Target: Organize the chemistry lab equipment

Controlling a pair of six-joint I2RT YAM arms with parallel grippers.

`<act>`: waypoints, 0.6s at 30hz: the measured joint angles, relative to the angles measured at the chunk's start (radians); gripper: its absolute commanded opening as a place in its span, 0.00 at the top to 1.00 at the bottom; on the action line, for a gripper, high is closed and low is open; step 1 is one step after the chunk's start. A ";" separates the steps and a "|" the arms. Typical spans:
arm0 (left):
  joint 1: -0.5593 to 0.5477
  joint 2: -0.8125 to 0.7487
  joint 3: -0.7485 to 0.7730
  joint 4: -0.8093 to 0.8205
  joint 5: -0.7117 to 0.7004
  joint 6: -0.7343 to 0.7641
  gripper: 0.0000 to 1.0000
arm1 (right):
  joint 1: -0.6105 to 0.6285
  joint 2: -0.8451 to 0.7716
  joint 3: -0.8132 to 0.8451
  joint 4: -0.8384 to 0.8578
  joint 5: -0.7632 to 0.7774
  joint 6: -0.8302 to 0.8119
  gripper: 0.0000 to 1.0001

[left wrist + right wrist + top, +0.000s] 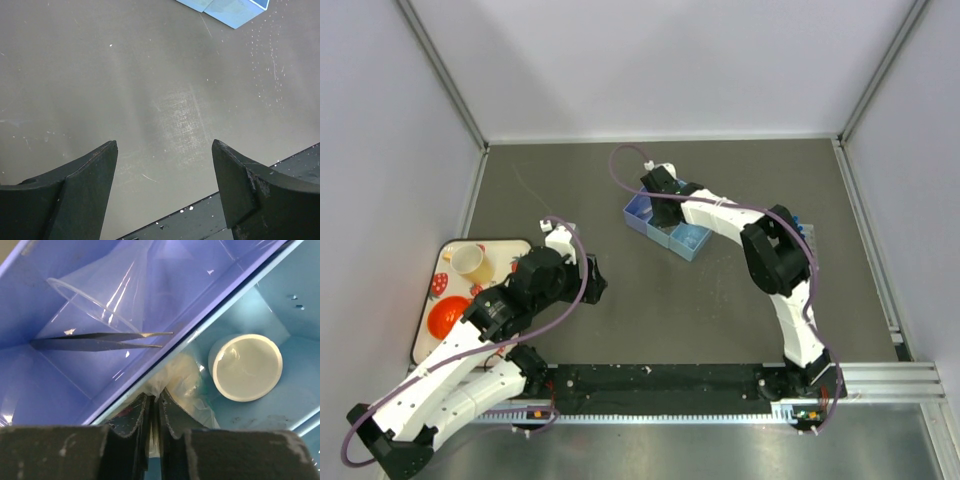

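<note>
In the right wrist view my right gripper (155,399) is shut on the thin edge of the pale yellowish packet (187,385), down inside a light-blue bin (280,295). A small white round dish (245,367) stands just right of the packet in the same bin. The neighbouring darker blue bin (60,385) holds a clear funnel (110,295) on its side and metal tweezers (100,342). From above, the right gripper (665,205) is over these bins (638,215). A clear rack with blue-capped tubes (807,235) shows behind the right arm. My left gripper (165,145) is open over bare table with nothing in it.
A strawberry-print tray (425,335) at the left edge carries a yellow cup (470,260) and an orange bowl (448,317). The left gripper (595,280) hovers right of the tray. A black rail (200,220) runs along the near table edge. White walls enclose the table.
</note>
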 measured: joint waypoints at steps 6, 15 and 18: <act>0.000 0.000 0.000 0.000 0.001 0.001 0.18 | -0.001 0.009 0.021 -0.009 0.013 -0.010 0.61; 0.000 0.000 0.000 0.000 0.001 0.002 0.18 | -0.007 -0.001 0.045 -0.014 0.022 -0.018 0.57; 0.000 0.000 0.000 0.000 0.001 0.002 0.18 | -0.007 -0.020 0.045 -0.030 0.017 -0.017 0.57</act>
